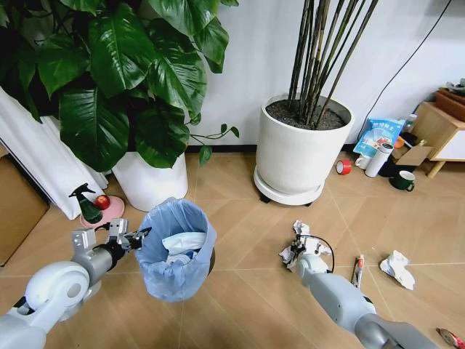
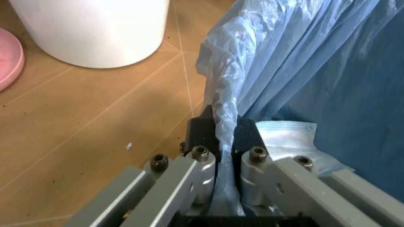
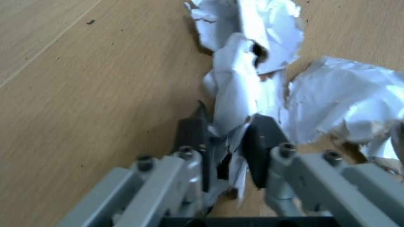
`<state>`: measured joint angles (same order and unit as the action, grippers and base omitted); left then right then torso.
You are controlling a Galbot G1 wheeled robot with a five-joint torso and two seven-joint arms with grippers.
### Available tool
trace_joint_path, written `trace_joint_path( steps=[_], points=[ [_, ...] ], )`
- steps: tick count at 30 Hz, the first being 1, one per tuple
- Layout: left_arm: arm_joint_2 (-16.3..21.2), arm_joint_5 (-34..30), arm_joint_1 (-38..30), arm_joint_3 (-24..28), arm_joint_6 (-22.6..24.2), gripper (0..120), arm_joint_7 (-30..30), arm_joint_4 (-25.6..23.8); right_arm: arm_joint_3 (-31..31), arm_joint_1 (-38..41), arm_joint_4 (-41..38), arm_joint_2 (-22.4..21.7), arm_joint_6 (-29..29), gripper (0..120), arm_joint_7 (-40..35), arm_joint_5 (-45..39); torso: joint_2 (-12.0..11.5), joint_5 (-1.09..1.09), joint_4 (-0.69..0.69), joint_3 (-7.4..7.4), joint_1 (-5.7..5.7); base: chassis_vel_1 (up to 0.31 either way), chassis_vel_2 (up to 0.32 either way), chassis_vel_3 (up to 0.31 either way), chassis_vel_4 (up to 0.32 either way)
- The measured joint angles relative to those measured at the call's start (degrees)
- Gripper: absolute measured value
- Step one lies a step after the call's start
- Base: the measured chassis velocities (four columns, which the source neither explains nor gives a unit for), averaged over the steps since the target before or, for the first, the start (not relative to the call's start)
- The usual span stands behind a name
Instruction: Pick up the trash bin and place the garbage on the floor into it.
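The trash bin (image 1: 175,251), lined with a crinkly light blue bag, hangs tilted at the lower left of the head view, with white litter inside it. My left gripper (image 1: 138,236) is shut on the bin's rim, and the left wrist view shows the blue bag (image 2: 296,71) pinched between the black pads (image 2: 203,132). Right of the bin, my right gripper (image 1: 299,251) is down at the floor (image 1: 240,203), shut on a crumpled white paper wad (image 3: 243,71). More garbage lies to the right: a tube-like wrapper (image 1: 358,270), another white wad (image 1: 398,267) and a small red wrapper (image 1: 449,337).
Two large white plant pots (image 1: 301,149) (image 1: 149,182) stand at the back wall. A pink dish with a spray bottle (image 1: 94,207) sits left of the bin. A red tape roll (image 1: 343,166), a white cylinder, a dark mug (image 1: 403,180) and a wooden cabinet (image 1: 439,127) are at the back right.
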<state>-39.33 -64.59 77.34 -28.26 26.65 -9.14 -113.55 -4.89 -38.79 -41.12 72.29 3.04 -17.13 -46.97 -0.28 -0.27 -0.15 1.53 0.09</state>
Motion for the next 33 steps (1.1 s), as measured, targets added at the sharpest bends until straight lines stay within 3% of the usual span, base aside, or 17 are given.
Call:
trace_joint_path(
  steps=[4,13,20,21,23,24,26,33],
  points=[
    [0.03,-0.02,-0.01,-0.02,-0.03,0,0.01,0.00,-0.05,-0.71,-1.83,-0.85,-0.04,0,0.01,-0.10,0.00,0.01,0.01,0.00,0.00,0.000,0.000,0.000,0.000],
    [0.07,-0.14,0.29,-0.67,-0.08,0,0.01,-0.02,0.07,-4.23,-8.35,-3.72,-1.13,0,-0.12,-0.48,0.00,0.02,0.01,0.00,0.00,0.000,0.000,0.000,0.000],
    [0.39,-0.72,0.13,-0.72,-0.12,0,-0.47,-0.33,-0.76,-10.25,-24.71,-13.88,-3.62,0,1.92,-2.29,0.00,-0.03,-0.01,0.00,0.00,0.000,0.000,0.000,0.000],
    [0.90,-1.03,-0.22,-0.33,-0.18,0,-0.61,-0.38,-1.40,-12.00,-33.05,-17.91,-3.88,0,2.34,-4.25,0.00,0.02,-0.01,-0.01,0.00,0.000,0.000,0.000,0.000],
    [1.53,-1.38,-0.82,0.31,-0.45,0,-0.71,-0.30,-1.86,-13.20,-40.69,-21.85,-4.55,0,3.01,-5.68,0.00,0.00,0.00,-0.01,0.00,0.000,0.000,0.000,0.000],
    [1.53,-1.38,-0.82,0.31,-0.45,0,-0.71,-0.30,-1.86,-13.20,-40.69,-21.85,-4.55,0,3.01,-5.68,0.00,0.00,0.00,-0.01,0.00,0.000,0.000,0.000,0.000],
    [2.16,-2.05,-2.26,1.67,-1.03,0,-0.74,0.32,-1.86,-13.71,-50.82,-26.82,-5.95,0,4.81,-6.41,0.00,-0.01,0.01,-0.01,0.00,0.000,0.000,0.000,0.000],
    [2.69,-2.51,-5.46,5.25,-1.79,0,-0.22,2.43,-1.69,-10.89,-61.95,-31.43,-11.13,0,12.00,-7.86,0.00,0.00,0.00,0.00,0.00,0.000,0.000,0.000,0.000]
  ],
)
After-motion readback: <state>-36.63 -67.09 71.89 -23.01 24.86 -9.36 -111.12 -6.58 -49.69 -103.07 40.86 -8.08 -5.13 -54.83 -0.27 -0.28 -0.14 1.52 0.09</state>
